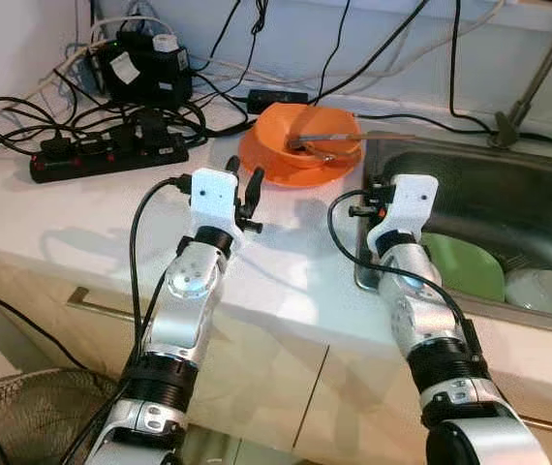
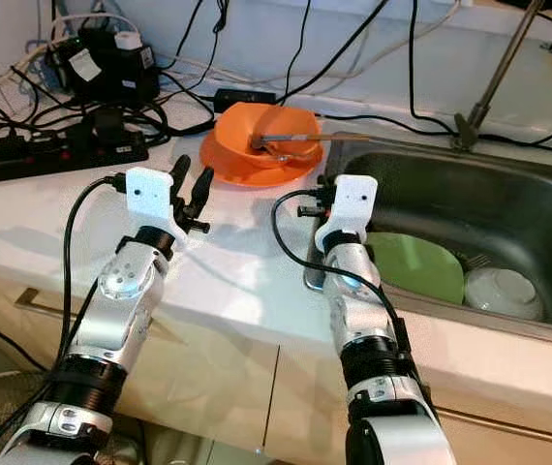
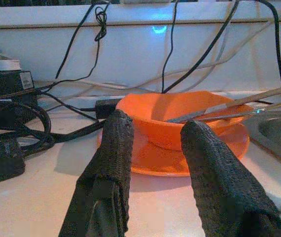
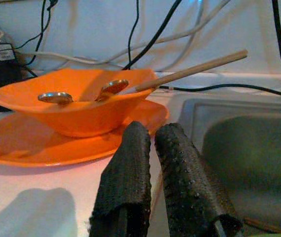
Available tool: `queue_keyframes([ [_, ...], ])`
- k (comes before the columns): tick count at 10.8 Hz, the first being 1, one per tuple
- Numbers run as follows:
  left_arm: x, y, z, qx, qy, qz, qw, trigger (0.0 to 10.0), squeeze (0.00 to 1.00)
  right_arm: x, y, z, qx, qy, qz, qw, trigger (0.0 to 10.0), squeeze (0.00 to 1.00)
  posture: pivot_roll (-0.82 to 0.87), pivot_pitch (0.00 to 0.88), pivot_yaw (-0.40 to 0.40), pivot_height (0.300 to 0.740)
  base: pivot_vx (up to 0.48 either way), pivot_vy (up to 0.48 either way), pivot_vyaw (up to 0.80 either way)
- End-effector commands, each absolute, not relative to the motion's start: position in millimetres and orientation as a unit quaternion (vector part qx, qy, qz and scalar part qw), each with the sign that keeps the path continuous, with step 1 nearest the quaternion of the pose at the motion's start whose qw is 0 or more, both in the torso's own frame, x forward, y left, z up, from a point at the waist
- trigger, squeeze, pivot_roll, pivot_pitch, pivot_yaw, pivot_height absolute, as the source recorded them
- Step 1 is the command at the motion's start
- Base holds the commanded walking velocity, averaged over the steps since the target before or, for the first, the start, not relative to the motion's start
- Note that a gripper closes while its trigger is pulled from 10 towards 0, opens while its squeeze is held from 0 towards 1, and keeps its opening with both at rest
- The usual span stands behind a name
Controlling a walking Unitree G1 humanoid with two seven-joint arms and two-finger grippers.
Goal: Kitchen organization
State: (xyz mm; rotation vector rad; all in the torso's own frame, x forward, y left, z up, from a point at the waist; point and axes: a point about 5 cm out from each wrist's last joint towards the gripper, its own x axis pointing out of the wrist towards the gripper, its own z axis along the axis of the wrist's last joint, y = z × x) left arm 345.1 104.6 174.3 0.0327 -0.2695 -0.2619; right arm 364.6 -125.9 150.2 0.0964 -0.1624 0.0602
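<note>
An orange bowl [image 1: 307, 133] sits on an orange plate [image 1: 286, 170] on the white counter, beside the sink's left edge. Two metal spoons [image 4: 55, 97] and a wooden-handled utensil [image 4: 194, 69] rest in the bowl. My left gripper [image 1: 244, 184] is open just in front of the plate, low over the counter, with nothing between its fingers [image 3: 113, 148]. My right gripper [image 1: 378, 194] is shut and empty over the middle of the sink's left edge, pointing toward the bowl. A green plate [image 1: 465, 266] and a white bowl [image 1: 542, 291] lie in the sink [image 1: 450, 147].
A black power strip [image 1: 102, 155], a black adapter [image 1: 145, 68] and several tangled cables crowd the counter's back left. A faucet stem [image 1: 537, 77] rises behind the sink. A fan guard [image 1: 24, 417] stands on the floor at lower left.
</note>
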Motion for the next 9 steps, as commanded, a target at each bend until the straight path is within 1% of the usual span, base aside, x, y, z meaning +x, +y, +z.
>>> queue_keyframes([
  [1, 348.0, 105.0, 178.4, 0.011, -0.134, -0.131, 0.982, 10.0, 0.00, 365.4, -123.5, 152.7, 0.049, -0.084, 0.030, 0.995, 10.0, 0.00, 0.19, 0.000, -0.013, 0.740, 0.000, 0.000, 0.00],
  [4, 355.2, 111.9, 185.9, -0.019, -0.121, -0.134, 0.983, 10.0, 0.00, 366.0, -125.8, 152.1, 0.048, -0.082, 0.024, 0.995, 10.0, 0.00, 0.20, 0.000, -0.008, 0.740, 0.000, 0.000, 0.00],
  [6, 362.9, 105.3, 182.9, -0.035, -0.059, -0.181, 0.981, 10.0, 0.00, 364.7, -124.4, 151.7, 0.047, -0.081, 0.025, 0.995, 10.0, 0.00, 0.19, 0.005, -0.006, 0.740, 0.000, 0.000, 0.00],
  [7, 368.7, 96.9, 184.5, -0.027, -0.021, -0.240, 0.970, 10.0, 0.00, 363.8, -124.0, 153.4, 0.048, -0.084, 0.024, 0.995, 10.0, 0.00, 0.19, 0.021, 0.007, 0.740, 0.000, 0.000, 0.00],
  [9, 381.7, 95.7, 192.5, 0.003, -0.007, -0.263, 0.965, 10.0, 0.00, 359.3, -126.3, 154.9, 0.051, -0.092, 0.013, 0.994, 10.0, 0.00, 0.18, 0.053, 0.039, 0.740, 0.000, 0.000, 0.00],
])
